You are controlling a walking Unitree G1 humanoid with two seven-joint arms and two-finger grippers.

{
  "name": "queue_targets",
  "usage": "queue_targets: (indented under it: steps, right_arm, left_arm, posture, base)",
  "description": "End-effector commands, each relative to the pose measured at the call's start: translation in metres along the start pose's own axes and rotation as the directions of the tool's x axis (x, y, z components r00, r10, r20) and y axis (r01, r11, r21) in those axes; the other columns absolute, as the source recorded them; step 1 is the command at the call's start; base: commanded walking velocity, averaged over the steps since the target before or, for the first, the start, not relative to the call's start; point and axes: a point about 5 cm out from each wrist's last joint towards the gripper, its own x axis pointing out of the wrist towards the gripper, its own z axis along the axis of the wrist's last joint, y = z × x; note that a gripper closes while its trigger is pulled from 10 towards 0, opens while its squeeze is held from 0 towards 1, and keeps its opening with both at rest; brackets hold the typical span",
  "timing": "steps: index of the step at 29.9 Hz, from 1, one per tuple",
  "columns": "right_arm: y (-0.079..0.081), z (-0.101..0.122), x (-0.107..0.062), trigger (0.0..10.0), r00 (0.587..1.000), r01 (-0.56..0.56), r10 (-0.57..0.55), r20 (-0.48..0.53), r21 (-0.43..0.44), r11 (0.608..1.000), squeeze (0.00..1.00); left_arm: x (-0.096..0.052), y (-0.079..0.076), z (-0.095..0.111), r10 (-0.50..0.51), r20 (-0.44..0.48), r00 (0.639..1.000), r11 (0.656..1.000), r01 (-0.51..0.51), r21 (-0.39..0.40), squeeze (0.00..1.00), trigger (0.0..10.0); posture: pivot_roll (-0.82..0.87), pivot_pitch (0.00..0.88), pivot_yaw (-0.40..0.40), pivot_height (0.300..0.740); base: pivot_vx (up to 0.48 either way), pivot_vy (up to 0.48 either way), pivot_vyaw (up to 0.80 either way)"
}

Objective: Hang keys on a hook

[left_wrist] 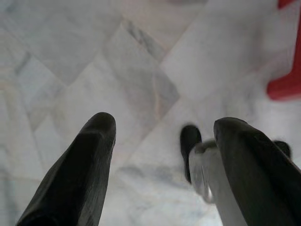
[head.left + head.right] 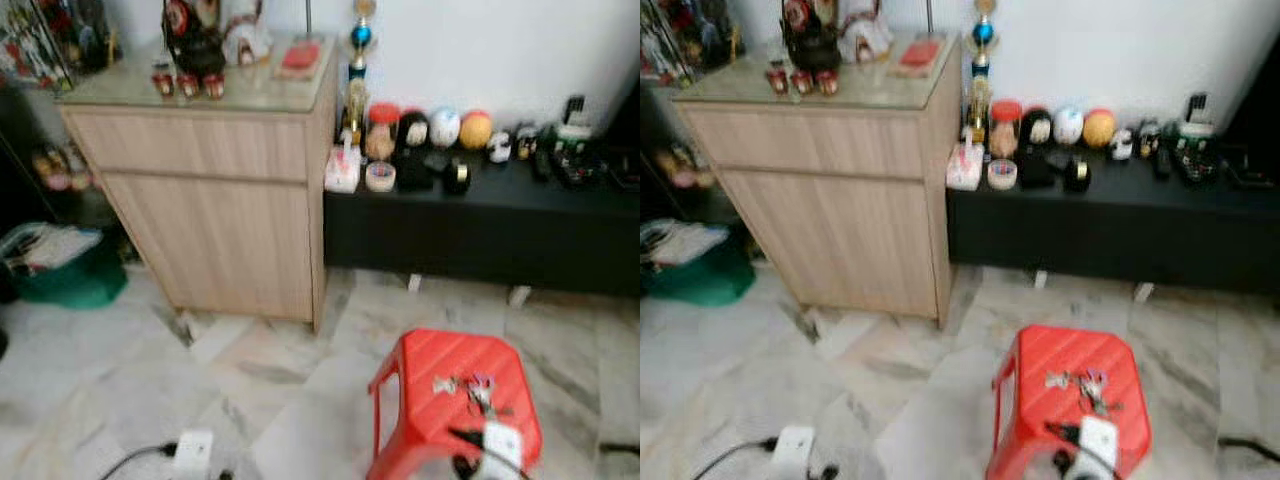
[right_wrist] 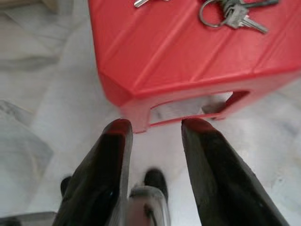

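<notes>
While the right claw [image 3: 153,136] is held spread just short of the red stool's [image 3: 188,52] near edge, nothing is pinched between its black fingers [image 3: 207,155], and marble floor [image 3: 42,117] is seen beneath them. The keys [image 3: 235,12] are found lying flat on the stool's ribbed top: a silver bunch on a ring, with a further key [image 3: 141,3] set slightly apart on the same top. Bare red surface is left between the bunch and the stool's front edge. The left claw [image 1: 162,129] is likewise held apart over the pale floor, gripping nothing, with a corner of the stool seen at one side. Open floor is seen between the stool and a wooden cabinet [image 2: 215,185] standing against the wall. A low black counter [image 2: 480,225] beside the cabinet is crowded with small ornaments [image 2: 445,128]. The left claw's white body is held over the floor, well apart from the stool.
</notes>
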Motion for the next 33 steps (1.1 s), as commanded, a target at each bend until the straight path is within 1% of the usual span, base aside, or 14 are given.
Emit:
queue_targets:
  steps: [1, 10, 13, 33]
  right_arm:
    - [-0.0092, -0.0023, -0.0014, 10.0, 1.000, 0.024, -0.024, -0.007, 0.000, 1.000, 0.00]
    - [-0.0094, -0.0027, -0.0015, 10.0, 1.000, 0.025, -0.025, -0.007, -0.002, 1.000, 0.00]
    - [-0.0095, -0.0030, -0.0016, 10.0, 1.000, 0.024, -0.024, -0.008, -0.004, 1.000, 0.00]
    - [-0.0102, -0.0024, -0.0016, 10.0, 1.000, 0.021, -0.021, -0.005, -0.008, 1.000, 0.00]
  left_arm:
    - [-0.0007, -0.0033, -0.0037, -0.007, -0.010, 1.000, 1.000, 0.007, 0.002, 0.00, 10.0]
    - [-0.0007, -0.0032, -0.0038, -0.008, -0.012, 1.000, 1.000, 0.008, 0.011, 0.00, 10.0]
    - [-0.0006, -0.0036, -0.0033, -0.012, -0.010, 1.000, 1.000, 0.012, 0.028, 0.00, 10.0]
    - [-0.0012, -0.0047, -0.0055, -0.013, -0.016, 1.000, 1.000, 0.014, 0.026, 0.00, 10.0]
  posture:
    - [0.00, 0.019, 0.010, 0.740]
    - [0.00, 0.014, 0.011, 0.740]
    - [0.00, 0.004, 0.011, 0.740]
    - [0.00, 0.006, 0.007, 0.740]
  base:
    - [0.000, 0.000, 0.00]
    - [0.000, 0.000, 0.00]
    - [0.000, 0.000, 0.00]
    - [0.000, -0.259, 0.00]
